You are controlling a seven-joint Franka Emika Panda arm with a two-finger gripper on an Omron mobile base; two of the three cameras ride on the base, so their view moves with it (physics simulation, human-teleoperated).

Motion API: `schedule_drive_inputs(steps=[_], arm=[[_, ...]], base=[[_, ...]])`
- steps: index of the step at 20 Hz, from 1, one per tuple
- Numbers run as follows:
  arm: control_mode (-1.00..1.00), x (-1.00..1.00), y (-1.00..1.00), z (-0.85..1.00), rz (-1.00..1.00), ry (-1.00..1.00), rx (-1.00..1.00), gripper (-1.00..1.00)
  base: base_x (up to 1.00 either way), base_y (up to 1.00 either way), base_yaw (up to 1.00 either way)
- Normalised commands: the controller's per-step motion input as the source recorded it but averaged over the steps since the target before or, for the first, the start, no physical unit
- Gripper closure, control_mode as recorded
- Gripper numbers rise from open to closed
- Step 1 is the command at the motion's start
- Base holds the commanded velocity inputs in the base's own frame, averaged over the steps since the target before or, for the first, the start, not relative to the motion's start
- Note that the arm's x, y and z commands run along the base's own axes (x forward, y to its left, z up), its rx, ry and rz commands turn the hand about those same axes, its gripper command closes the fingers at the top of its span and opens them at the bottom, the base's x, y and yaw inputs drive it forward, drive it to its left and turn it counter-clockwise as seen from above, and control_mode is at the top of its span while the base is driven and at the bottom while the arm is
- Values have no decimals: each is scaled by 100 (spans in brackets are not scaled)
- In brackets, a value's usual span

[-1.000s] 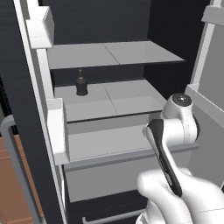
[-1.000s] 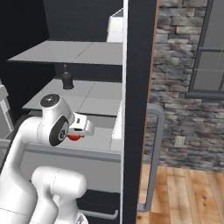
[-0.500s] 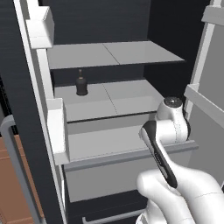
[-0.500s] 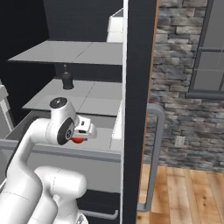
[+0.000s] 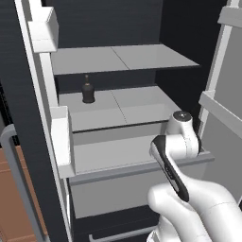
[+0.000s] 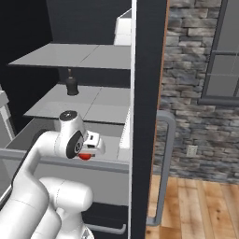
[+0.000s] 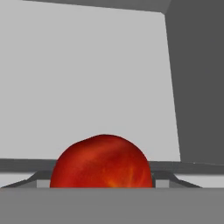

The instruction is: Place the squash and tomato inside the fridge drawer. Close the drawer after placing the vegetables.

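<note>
— Where is the tomato (image 7: 101, 162)?

— Right between the gripper's fingers. In the hand view it sits big and red at the bottom, with the pale floor of the fridge drawer (image 7: 87, 78) behind it.

— Is the gripper (image 6: 86, 156) squeezing it?

— Yes, it is clamped on the tomato. From the right base view you can see a bit of red under the white hand, over the open drawer.

— What else is there?

— A small dark bottle (image 5: 88, 90) stands on the grey shelf (image 5: 127, 106) above the drawer — well apart from the arm.
</note>
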Motion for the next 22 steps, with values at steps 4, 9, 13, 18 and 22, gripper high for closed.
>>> schedule_drive_inputs(steps=[4, 9, 13, 18, 22], arm=[[-100, -19, 0, -29, 3, 1, 0, 100], [-100, -23, 0, -2, 1, 0, 0, 100], [-100, -8, 0, 24, 0, 3, 0, 100], [-100, 50, 0, 39, 0, 8, 0, 100], [-100, 79, 1, 16, 1, 12, 1, 100]], base=[[0, 0, 0], [0, 0, 0], [0, 0, 0], [0, 0, 0], [0, 0, 0]])
